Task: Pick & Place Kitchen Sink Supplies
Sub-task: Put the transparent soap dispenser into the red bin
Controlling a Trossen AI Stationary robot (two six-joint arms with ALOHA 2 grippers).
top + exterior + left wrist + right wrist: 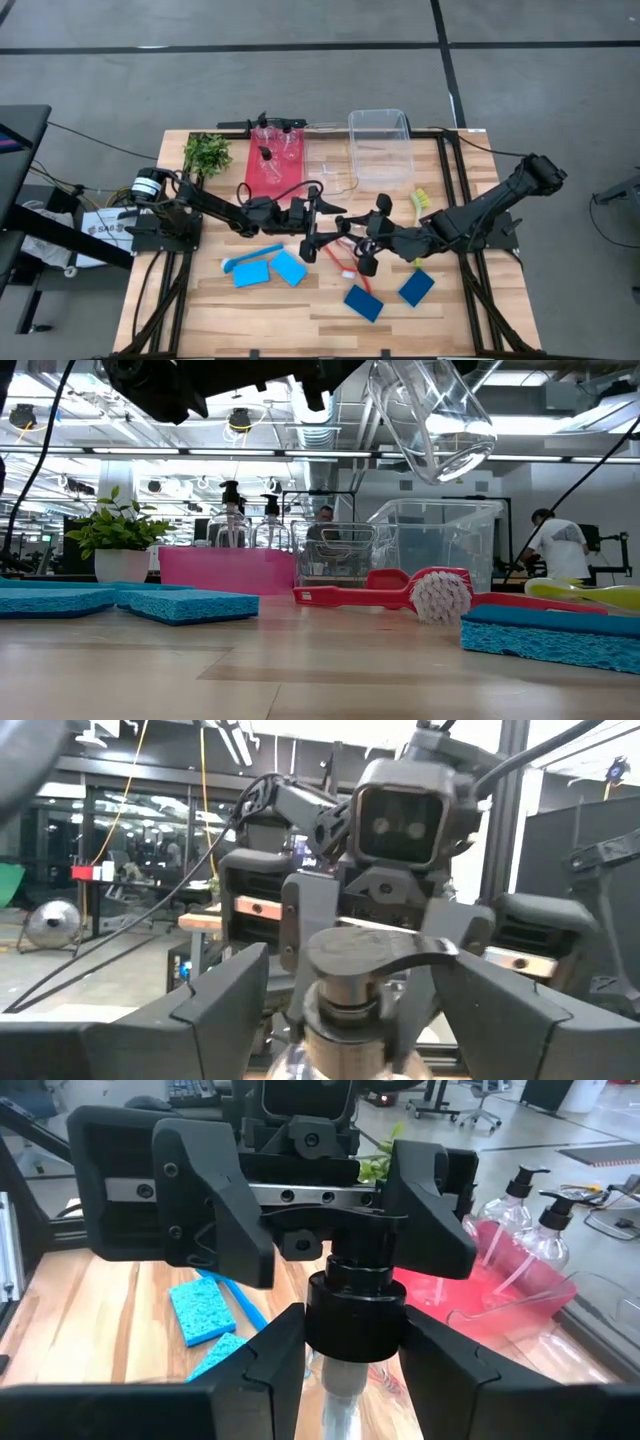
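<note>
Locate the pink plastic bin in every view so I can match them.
High view: pink rectangular plastic bin at the table's far edge, left of centre.
Low view: bin in the background, left of centre.
Left wrist view: not in it.
Right wrist view: bin at right.
Shared landmark: leafy green plant beside it.

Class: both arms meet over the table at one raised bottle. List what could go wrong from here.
1. The pump bottle hangs tilted, gripped only at its black collar by the right gripper; it could slip.
2. The left gripper, jaws open around the pump head, crowds close; the two could collide.
</note>
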